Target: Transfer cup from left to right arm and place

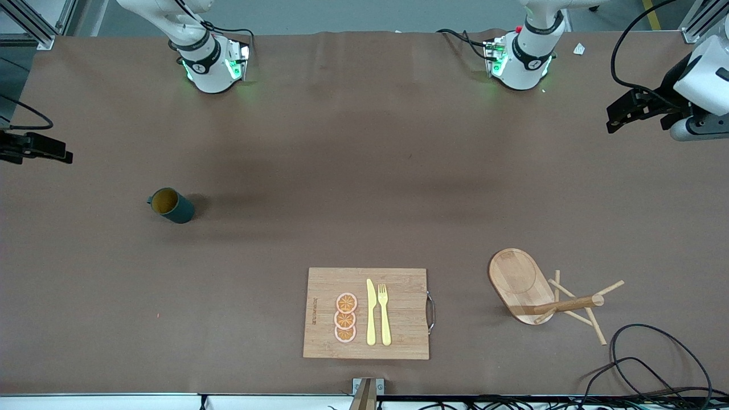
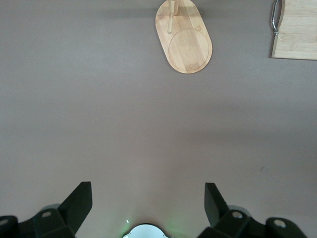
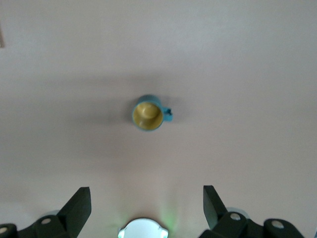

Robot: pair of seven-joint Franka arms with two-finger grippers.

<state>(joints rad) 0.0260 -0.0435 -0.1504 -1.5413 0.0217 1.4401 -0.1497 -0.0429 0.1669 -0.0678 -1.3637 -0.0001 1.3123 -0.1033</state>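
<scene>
The cup (image 1: 171, 205) is a dark teal mug with an ochre inside and a small handle. It stands upright on the brown table toward the right arm's end. It also shows in the right wrist view (image 3: 147, 113), well away from the fingers. My right gripper (image 1: 60, 154) (image 3: 146, 193) is open and empty, up in the air at the right arm's end of the table. My left gripper (image 1: 615, 119) (image 2: 147, 191) is open and empty, raised over bare table at the left arm's end.
A wooden cutting board (image 1: 324, 285) (image 2: 297, 29) with orange slices (image 1: 345, 318), a yellow knife (image 1: 371, 313) and fork (image 1: 384, 313) lies near the front edge. A wooden peg rack (image 1: 521, 279) (image 2: 184, 39) stands upright beside it. Black cables (image 1: 643, 364) curl at the near corner.
</scene>
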